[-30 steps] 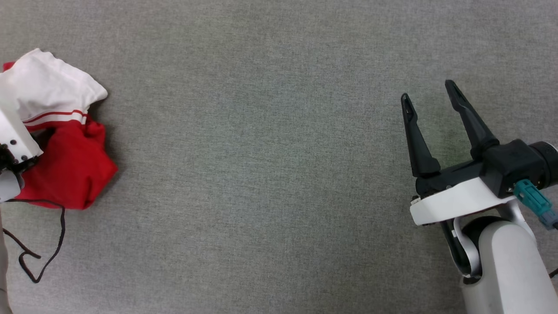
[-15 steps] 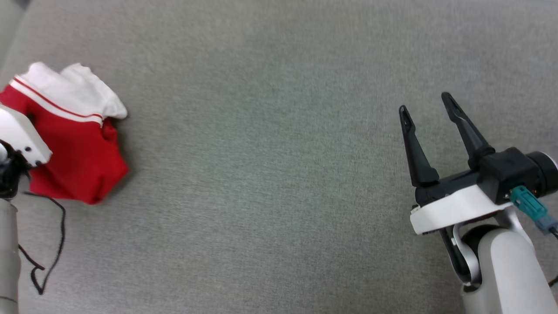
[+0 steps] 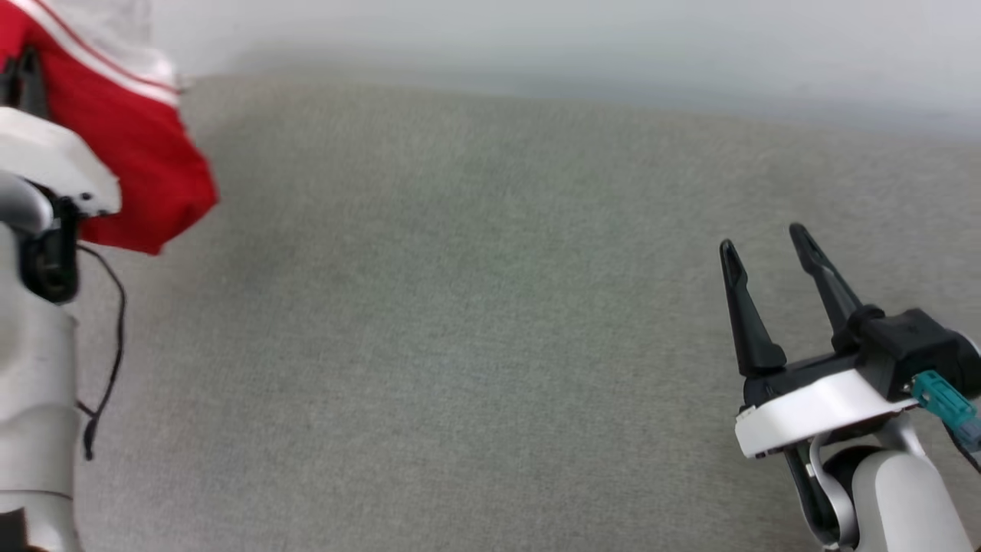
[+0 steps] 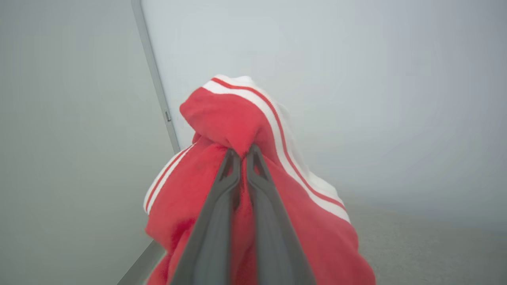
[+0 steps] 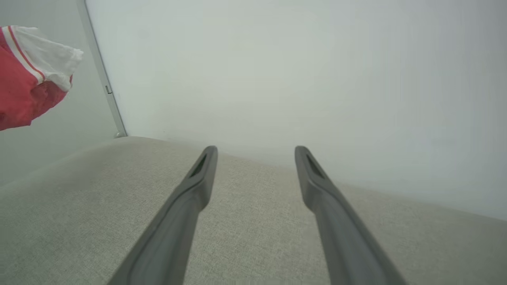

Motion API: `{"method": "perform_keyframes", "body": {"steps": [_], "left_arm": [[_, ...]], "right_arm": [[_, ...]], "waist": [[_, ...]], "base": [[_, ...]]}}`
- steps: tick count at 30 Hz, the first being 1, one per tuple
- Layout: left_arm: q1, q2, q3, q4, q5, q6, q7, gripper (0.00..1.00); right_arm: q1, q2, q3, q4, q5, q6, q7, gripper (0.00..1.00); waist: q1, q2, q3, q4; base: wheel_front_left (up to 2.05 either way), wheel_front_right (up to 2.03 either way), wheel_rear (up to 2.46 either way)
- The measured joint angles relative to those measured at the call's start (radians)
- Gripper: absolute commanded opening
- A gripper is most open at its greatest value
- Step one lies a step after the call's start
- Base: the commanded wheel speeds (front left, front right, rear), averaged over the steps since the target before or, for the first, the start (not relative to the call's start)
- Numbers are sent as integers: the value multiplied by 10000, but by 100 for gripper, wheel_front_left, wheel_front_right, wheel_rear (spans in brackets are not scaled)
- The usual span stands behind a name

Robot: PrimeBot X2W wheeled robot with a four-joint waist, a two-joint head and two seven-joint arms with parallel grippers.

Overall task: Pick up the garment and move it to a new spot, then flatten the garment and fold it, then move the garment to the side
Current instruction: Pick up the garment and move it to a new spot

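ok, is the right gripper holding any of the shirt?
No, the right gripper stands open above the grey surface; the shirt is pinched in the left gripper.

The garment (image 4: 229,118) is red with red-and-white striped trim and a white sleeve, above speckled grey cloth (image 3: 490,307).

the right gripper (image 5: 255,149) holds its two dark fingers well apart, pointing toward the far edge of a grey cloth surface (image 5: 71,206). at the upper left the garment (image 5: 23,79) hangs clear of the surface, red with a white sleeve and striped trim. behind stands a pale wall (image 5: 277,71), with a thin grey strip (image 5: 101,75) running up it
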Motion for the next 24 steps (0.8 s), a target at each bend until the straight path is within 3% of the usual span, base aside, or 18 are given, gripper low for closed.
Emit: {"method": "perform_keyframes", "body": {"steps": [5, 14, 19, 24], "left_arm": [[324, -460, -288, -458, 59, 27, -435, 0], [1655, -2021, -1361, -2153, 44, -69, -640, 0], [2869, -3043, -2598, -2999, -17, -316, -483, 0], [3946, -3492, -3687, -3187, -136, -445, -253, 0]], "right_arm": [[268, 2, -38, 17, 128, 2, 17, 100], [805, 4, -157, -188, 276, 0, 182, 100], [1023, 4, -282, -311, 393, 2, 224, 100], [1084, 0, -341, -351, 587, 0, 219, 100]], "waist": [[0, 0, -420, -421], [-1, 0, -961, -1898], [-1, 0, -994, -2876], [0, 0, -791, -3311]], "base": [[0, 0, 0], [0, 0, 0], [0, 0, 0], [0, 0, 0]]}}
